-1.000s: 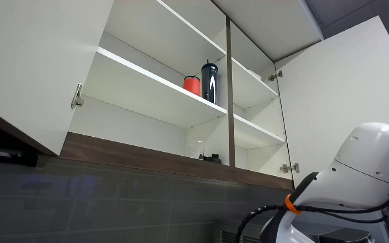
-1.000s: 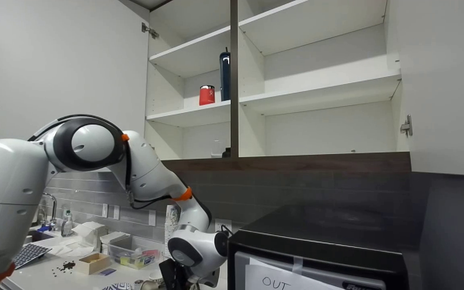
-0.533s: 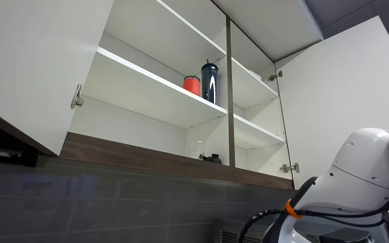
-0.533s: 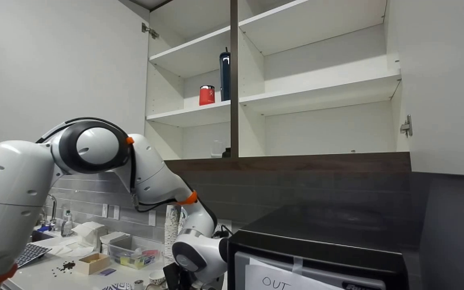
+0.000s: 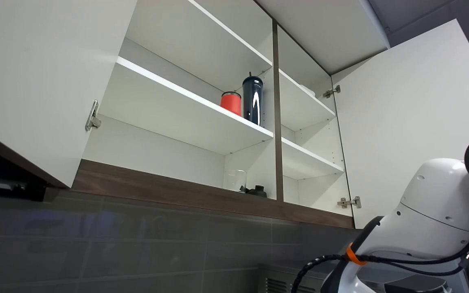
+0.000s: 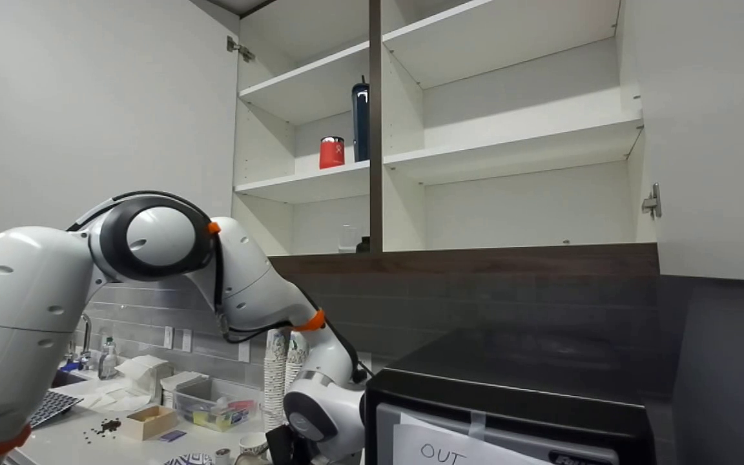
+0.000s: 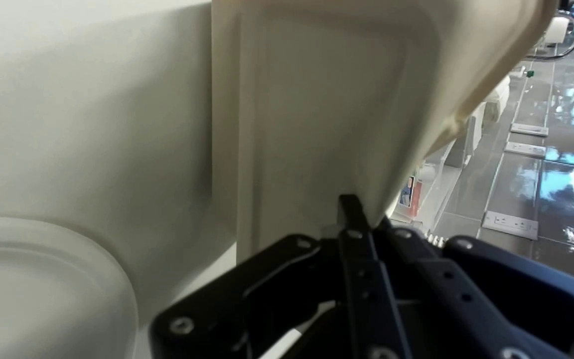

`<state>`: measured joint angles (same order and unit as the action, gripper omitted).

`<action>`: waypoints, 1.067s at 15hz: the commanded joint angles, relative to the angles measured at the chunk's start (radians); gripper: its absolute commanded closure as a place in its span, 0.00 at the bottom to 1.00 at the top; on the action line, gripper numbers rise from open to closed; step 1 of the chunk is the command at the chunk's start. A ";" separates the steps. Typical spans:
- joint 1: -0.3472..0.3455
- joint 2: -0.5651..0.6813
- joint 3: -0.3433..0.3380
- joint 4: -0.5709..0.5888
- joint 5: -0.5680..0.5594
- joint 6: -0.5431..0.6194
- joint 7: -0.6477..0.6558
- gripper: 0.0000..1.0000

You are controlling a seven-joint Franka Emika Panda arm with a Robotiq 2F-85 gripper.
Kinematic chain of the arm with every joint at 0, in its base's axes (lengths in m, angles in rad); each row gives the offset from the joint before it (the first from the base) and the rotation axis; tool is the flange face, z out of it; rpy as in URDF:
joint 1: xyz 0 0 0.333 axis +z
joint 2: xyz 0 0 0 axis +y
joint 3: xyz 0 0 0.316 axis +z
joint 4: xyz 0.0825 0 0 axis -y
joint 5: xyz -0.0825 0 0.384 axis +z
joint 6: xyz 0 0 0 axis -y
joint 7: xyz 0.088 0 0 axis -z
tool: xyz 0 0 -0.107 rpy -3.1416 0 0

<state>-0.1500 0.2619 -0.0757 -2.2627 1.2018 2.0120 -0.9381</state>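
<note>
Jaws look clenched to me, fingertips [image 7: 351, 207] right at the bottom end of that pale panel [image 7: 317, 124] filling the middle of the wrist view, but I can't tell if its edge is actually pinched in there. If it's only a sliver or nothing at all, any tug could just skid off or shove the thing sideways. Also not loving the clearance in an exterior view: the arm [image 6: 262, 290] partly hides the cup stacks [image 6: 274, 381] and looks tight by the black appliance [image 6: 507, 403], so a careless swing might topple one or scrape the other.
</note>
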 commanded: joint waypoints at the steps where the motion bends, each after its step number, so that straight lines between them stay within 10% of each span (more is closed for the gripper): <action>1: -0.011 0.016 -0.011 0.015 0.033 -0.047 -0.044 0.99; 16: -0.035 0.062 -0.042 0.033 0.119 -0.254 -0.097 0.99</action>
<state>-0.1743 0.2885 -0.0992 -2.2482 1.2935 1.7992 -1.0119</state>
